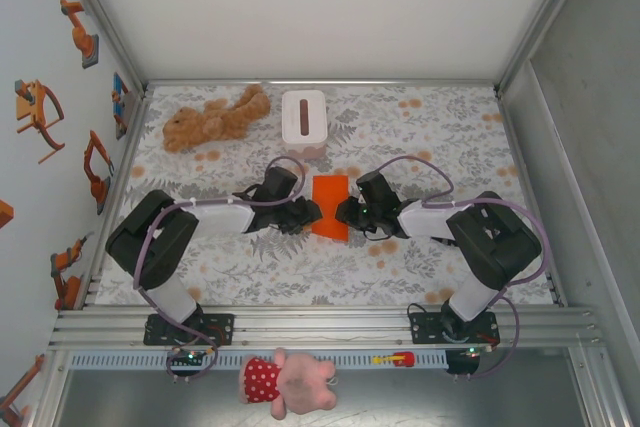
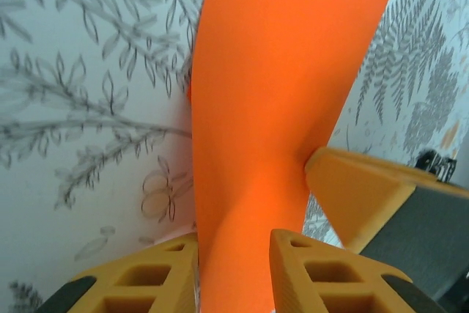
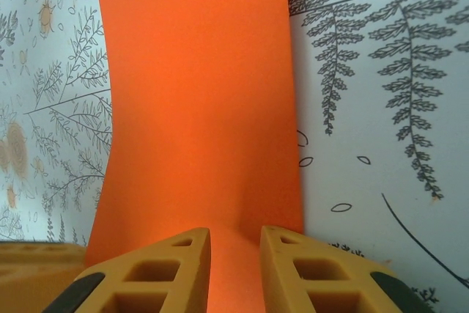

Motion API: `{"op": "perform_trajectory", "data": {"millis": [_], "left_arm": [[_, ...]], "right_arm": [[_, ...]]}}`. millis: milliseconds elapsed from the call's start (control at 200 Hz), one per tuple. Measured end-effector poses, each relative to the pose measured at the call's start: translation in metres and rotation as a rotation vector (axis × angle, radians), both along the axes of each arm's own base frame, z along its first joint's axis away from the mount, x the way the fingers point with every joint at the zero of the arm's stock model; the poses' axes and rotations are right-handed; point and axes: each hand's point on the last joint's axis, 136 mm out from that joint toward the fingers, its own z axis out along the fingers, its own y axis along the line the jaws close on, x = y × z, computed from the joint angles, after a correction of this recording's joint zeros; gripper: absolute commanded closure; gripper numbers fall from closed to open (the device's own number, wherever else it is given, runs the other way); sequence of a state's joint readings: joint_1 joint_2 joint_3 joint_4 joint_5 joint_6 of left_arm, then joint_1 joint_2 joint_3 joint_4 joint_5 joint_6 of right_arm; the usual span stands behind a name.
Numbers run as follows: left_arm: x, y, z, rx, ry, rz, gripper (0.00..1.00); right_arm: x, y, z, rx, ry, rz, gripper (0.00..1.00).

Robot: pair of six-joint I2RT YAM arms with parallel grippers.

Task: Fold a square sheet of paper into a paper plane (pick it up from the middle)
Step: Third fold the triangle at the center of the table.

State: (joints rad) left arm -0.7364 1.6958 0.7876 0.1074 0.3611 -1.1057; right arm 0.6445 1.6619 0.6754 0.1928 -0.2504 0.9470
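The square sheet of paper (image 1: 330, 205), bright orange, sits mid-table on the floral cloth and looks narrow from above, bowed between the two grippers. My left gripper (image 1: 312, 212) meets its left edge and my right gripper (image 1: 345, 212) its right edge. In the left wrist view the paper (image 2: 286, 71) rises in a curve and runs down between the left gripper's (image 2: 234, 243) yellow fingers; a right fingertip (image 2: 359, 196) presses its far edge. In the right wrist view the paper (image 3: 198, 93) runs smooth between the right gripper's parted fingers.
A white tissue box (image 1: 304, 119) stands just behind the paper. A brown teddy bear (image 1: 215, 119) lies at the back left. A pink plush (image 1: 290, 382) rests beyond the front rail. Aluminium frame walls enclose the table (image 1: 450, 147) on three sides.
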Motion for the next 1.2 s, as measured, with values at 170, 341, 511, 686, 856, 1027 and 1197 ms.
{"op": "perform_trajectory", "data": {"millis": [170,341,511,686,856,1027,1197], "left_arm": [[0.019,0.002,-0.006,-0.007,0.014,0.026,0.74],[0.028,0.0,-0.006,-0.021,0.019,0.022,0.77],[0.032,-0.005,0.003,-0.043,0.005,0.003,0.82],[0.031,-0.006,0.003,-0.043,0.005,-0.009,0.94],[0.029,-0.005,0.002,-0.037,0.014,-0.01,1.0],[0.028,-0.003,0.0,-0.029,0.024,-0.003,1.0],[0.028,0.0,0.004,-0.026,0.041,0.024,1.0]], "right_arm": [[0.0,0.0,0.0,0.0,0.0,-0.001,0.76],[0.0,-0.001,0.0,0.006,-0.002,-0.001,0.76],[0.0,-0.001,0.001,0.013,-0.004,0.0,0.76],[-0.002,-0.003,0.001,0.004,-0.01,0.011,0.75],[-0.007,-0.012,0.007,-0.054,-0.038,0.052,0.7],[-0.007,-0.021,0.036,-0.105,-0.161,0.118,0.57],[-0.009,-0.018,0.061,-0.141,-0.296,0.217,0.54]]}}
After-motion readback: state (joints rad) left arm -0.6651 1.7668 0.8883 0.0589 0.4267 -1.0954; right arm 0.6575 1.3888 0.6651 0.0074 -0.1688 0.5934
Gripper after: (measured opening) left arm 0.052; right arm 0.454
